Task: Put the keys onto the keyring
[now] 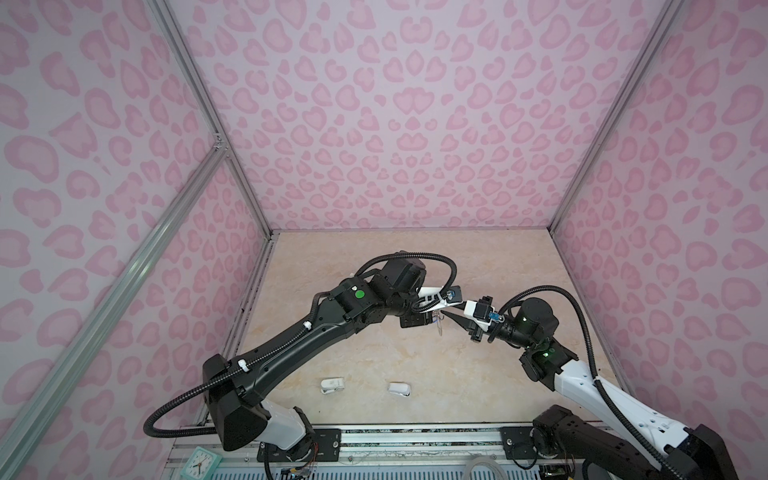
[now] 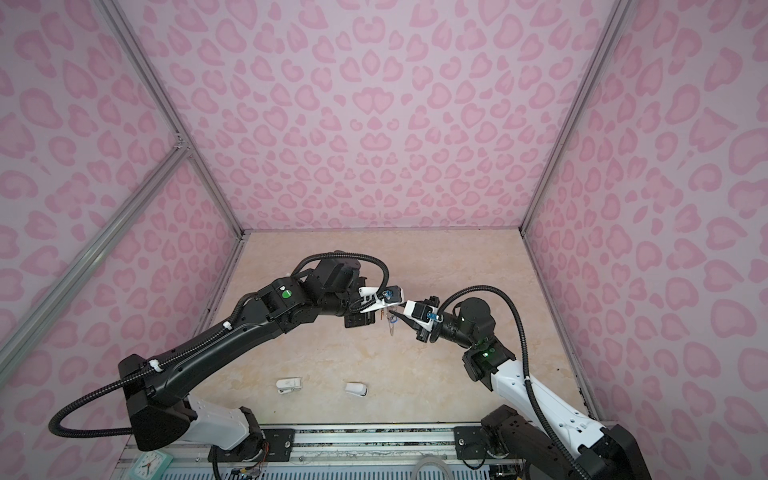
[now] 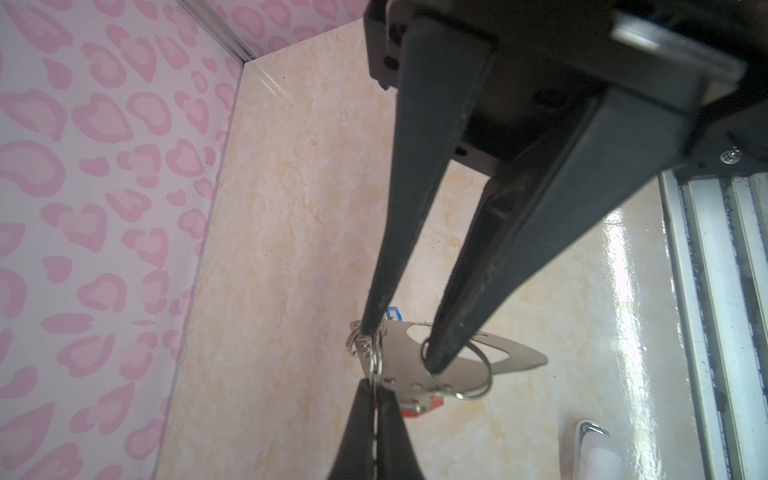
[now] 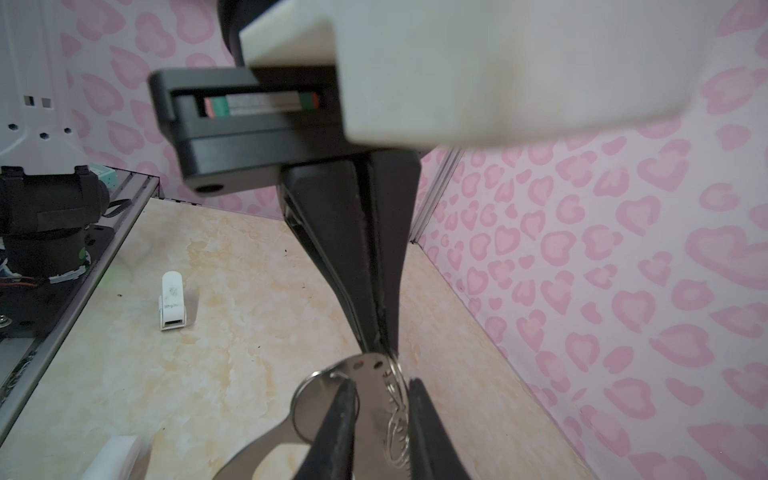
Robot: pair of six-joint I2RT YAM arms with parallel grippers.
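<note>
1. The flat grey metal D-shaped keyring (image 3: 519,361) is off the table. It hangs in mid-air over the middle of the table, between the two arms. Lifted like this, both of its faces and its row of small wire rings (image 4: 395,428) can be reached.
2. An oblong red plastic tag (image 3: 419,409) hangs just under the plate, and a blue plastic tag (image 3: 393,312) peeks out behind it. The silver keys are mostly hidden, so I cannot tell whether either is threaded on.
3. The left gripper (image 4: 376,347) has its fingers pressed together on the plate's edge beside the wire rings. This looks like the steadying hold.
4. The right gripper (image 3: 402,350) points in from the right with its fingers apart, one on either side of the plate. One fingertip sits inside a large loose split ring (image 3: 469,397). I cannot tell whether the fingers touch the metal. It looks lined up to pinch or work a ring.
5. Two small white plastic objects (image 1: 333,384) lie on the near part of the beige marble-patterned table (image 1: 374,257), well apart from the work.
</note>
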